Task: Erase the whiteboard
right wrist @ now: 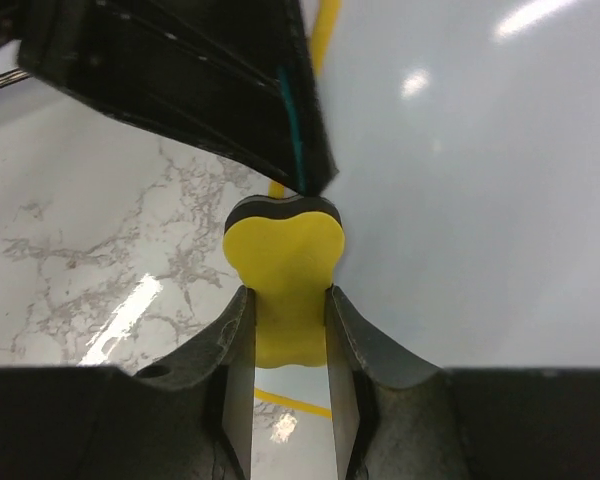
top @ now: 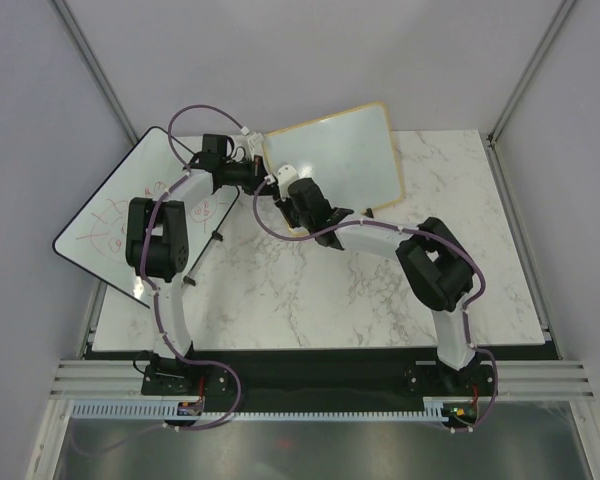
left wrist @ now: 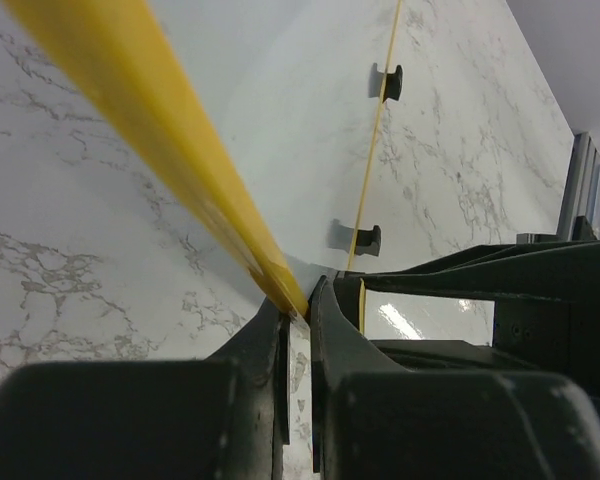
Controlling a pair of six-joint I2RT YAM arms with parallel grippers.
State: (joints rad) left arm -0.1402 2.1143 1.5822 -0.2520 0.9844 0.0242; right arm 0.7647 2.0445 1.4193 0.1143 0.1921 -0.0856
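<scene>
Grey walls close in a white marble-patterned table (top: 310,290), seen from above, with two robot arms bolted at its near edge. On the far left lies a large black-edged whiteboard (top: 100,225) marked with red scribbles, one corner hanging past the table's left side.

At the back centre is the smaller rectangular whiteboard with a light tan wooden frame (top: 345,160) and rounded corners. It is turned at an angle, and its white face looks clean.

The left arm (top: 165,250) reaches forward over the large board to the small whiteboard's left end. The right arm (top: 430,265) bends across from the right toward the same end.

The left gripper (left wrist: 298,305) has its jaws closed on the tan frame, which runs as a blurred yellow band up and away from the fingers. The right gripper (right wrist: 288,300) has its jaws clamped on a yellow eraser with a dark felt end (right wrist: 283,255). The felt end sits at the edge of the board's white face, just beside the other gripper's black fingers; whether it presses on the board cannot be told.

Two small black feet (left wrist: 388,80) stick out along the frame's far edge in the left wrist view.
</scene>
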